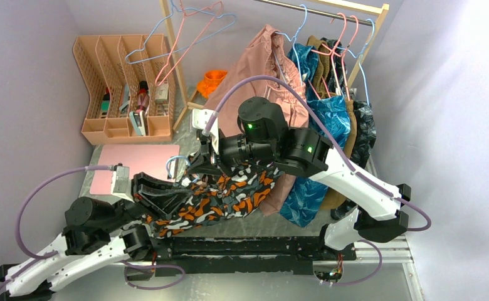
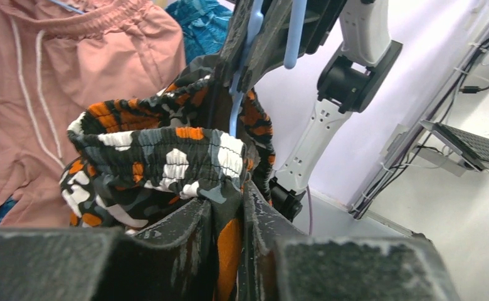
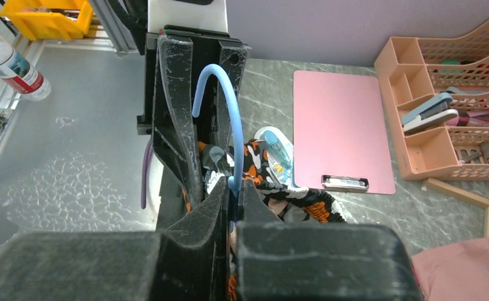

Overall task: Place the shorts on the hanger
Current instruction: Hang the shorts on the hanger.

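Observation:
The camouflage-print shorts (image 1: 229, 194) hang bunched between both arms, above the table's middle. My left gripper (image 1: 182, 191) holds their fabric from the left. In the left wrist view, orange fabric fills the narrow gap of the left gripper (image 2: 228, 207), and the elastic waistband of the shorts (image 2: 160, 157) arches just beyond. My right gripper (image 1: 202, 160) is shut on the light-blue hanger (image 1: 175, 164). In the right wrist view, the curved hook of the hanger (image 3: 229, 113) rises from the right gripper (image 3: 232, 188). The hanger's frame is hidden inside the shorts (image 3: 292, 195).
A pink clipboard (image 1: 138, 164) lies left of the shorts, with a peach desk organizer (image 1: 126, 88) behind it. The rack at the back holds a dusty-pink garment (image 1: 264, 69), a blue leaf-print garment (image 1: 317, 157) and pink hangers (image 1: 192, 37). A bottle (image 3: 10, 66) stands near the table edge.

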Controlling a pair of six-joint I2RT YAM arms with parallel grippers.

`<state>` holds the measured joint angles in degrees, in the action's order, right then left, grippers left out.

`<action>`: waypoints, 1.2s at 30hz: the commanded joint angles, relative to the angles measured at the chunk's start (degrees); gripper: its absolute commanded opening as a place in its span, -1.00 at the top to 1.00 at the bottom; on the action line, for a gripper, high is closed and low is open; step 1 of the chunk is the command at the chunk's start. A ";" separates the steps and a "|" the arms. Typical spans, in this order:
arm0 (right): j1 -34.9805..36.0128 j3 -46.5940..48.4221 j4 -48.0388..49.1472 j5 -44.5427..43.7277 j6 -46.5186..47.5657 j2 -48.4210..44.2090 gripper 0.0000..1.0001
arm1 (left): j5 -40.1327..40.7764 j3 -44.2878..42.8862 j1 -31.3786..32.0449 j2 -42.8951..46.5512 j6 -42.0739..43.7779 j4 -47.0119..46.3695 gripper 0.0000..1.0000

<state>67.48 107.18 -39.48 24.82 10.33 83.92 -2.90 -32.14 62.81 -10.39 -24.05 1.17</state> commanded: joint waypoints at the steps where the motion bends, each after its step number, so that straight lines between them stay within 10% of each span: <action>1: -0.02 -0.65 1.48 -2.75 0.40 -1.81 1.00 | 4.35 -2.76 -0.05 2.85 -0.47 6.86 0.58; 13: -0.55 -4.28 6.91 -6.74 -1.27 -4.59 1.00 | 17.39 -3.52 -0.05 13.27 -2.50 17.79 0.58; 25: -2.21 -6.47 11.92 -6.42 -4.40 -6.35 1.00 | 21.61 -9.14 -0.05 10.73 -1.71 25.13 -0.38; 36: -2.57 -10.86 17.63 -11.96 -9.03 -10.70 1.00 | 21.71 -22.39 -0.05 3.42 4.66 30.76 -0.41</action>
<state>65.25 97.76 -27.22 16.32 3.79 76.18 18.26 -51.72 62.81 -3.31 -22.44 28.01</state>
